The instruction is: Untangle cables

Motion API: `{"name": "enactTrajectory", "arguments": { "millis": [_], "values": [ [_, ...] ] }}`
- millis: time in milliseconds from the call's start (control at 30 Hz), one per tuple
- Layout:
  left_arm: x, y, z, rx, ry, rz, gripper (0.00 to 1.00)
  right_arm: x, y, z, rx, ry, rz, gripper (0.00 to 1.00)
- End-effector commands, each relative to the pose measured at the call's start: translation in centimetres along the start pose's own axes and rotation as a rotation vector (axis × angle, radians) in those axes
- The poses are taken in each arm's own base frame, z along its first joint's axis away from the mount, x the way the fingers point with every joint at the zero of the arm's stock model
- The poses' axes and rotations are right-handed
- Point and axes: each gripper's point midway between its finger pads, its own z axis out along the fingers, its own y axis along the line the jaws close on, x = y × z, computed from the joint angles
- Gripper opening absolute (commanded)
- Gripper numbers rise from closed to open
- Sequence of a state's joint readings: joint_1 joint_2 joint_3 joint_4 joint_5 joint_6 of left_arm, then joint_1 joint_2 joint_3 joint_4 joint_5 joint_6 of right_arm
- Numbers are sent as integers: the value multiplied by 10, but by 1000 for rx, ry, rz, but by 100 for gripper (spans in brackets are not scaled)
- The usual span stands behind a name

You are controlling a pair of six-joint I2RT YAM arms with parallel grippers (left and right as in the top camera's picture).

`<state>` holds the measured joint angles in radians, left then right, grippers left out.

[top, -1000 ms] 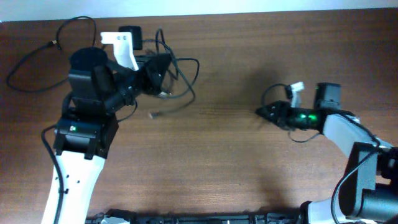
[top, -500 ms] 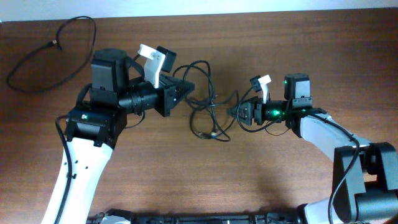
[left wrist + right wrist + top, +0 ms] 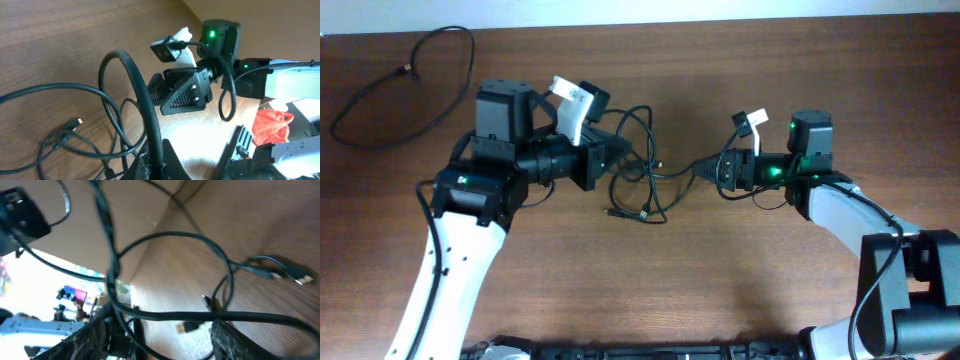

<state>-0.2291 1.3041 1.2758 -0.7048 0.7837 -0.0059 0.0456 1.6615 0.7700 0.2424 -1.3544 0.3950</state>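
1 loose cable (image 3: 408, 70) is lying apart (far corner); left gripper (image 3: 612, 155) is clamping 2 tangled cables (image 3: 651, 160), right gripper (image 3: 705, 170) fingers are standing apart.

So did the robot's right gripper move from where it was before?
Yes. In the overhead view the right gripper has slid toward the middle of the table, away from the picture's right side, and now reaches the cables.

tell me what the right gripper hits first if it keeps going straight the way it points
Most likely the cables: the right gripper points at the tangle, and its wrist view shows a strand crossing between its open fingers. The left gripper sits beyond; depth is unclear.
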Motion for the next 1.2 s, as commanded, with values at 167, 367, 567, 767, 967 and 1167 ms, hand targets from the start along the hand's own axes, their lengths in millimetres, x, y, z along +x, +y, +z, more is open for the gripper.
{"name": "enactTrajectory", "arguments": {
  "millis": [167, 367, 567, 767, 967, 1167],
  "values": [
    [6, -11, 9, 34, 46, 57, 0, -16, 20, 3, -71, -11, -217, 74],
    [12, -11, 9, 37, 68, 51, 0, -30, 33, 3, -85, -44, -398, 75],
    [5, -30, 7, 149, 37, 75, 1, -14, 41, 25, -133, 15, -412, 70],
    [4, -36, 5, 187, 33, 73, 1, -1, 30, 37, -109, 40, -427, 54],
    [-10, -15, -6, 140, -25, -1, 0, 30, 11, 36, -73, 108, -350, 57],
    [-21, -5, -13, 118, -69, -57, 0, 36, 10, 37, -74, 123, -344, 42]
  ]
}}
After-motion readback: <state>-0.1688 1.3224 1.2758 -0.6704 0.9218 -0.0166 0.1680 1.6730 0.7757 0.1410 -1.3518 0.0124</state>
